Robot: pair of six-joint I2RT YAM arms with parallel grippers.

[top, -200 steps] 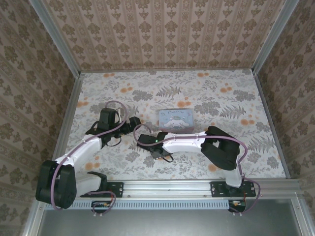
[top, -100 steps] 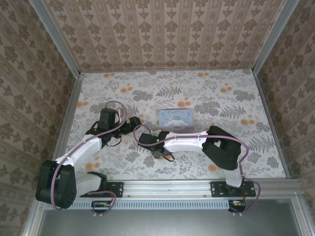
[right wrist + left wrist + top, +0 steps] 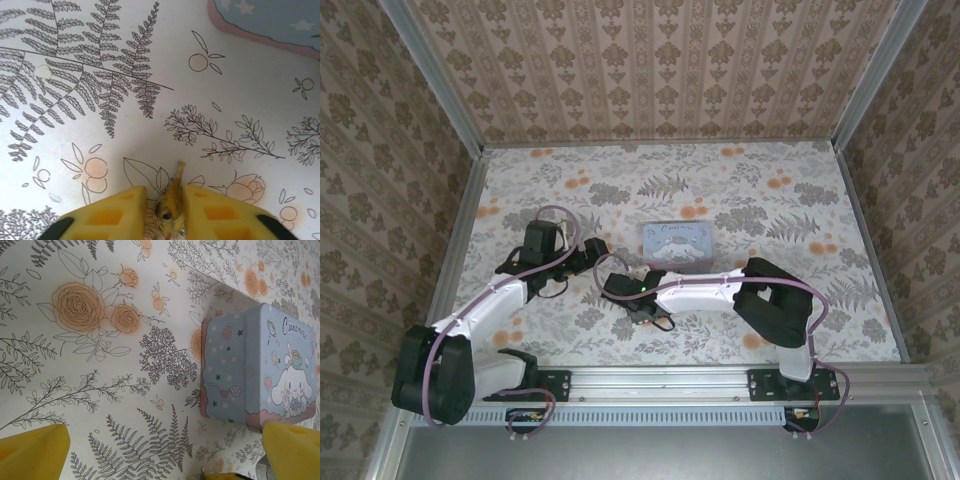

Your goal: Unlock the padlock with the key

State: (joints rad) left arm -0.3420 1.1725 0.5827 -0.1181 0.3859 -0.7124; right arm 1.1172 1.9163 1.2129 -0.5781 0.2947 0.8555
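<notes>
Right claw is closing on the small brass key, whose tip pokes forward out from between its yellow fingers, low over the flowered table. Ahead and to its right lies a corner of the blue cartoon tin. Left claw stands wide open, holding nothing, with that tin ahead and to its right, standing on the table.

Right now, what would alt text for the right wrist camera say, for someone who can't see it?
The right gripper is closing on a small brass-coloured key between two yellow fingers, tip pointing away, over a fern-and-flower patterned table. A pale-blue tin shows its corner top right.
</notes>
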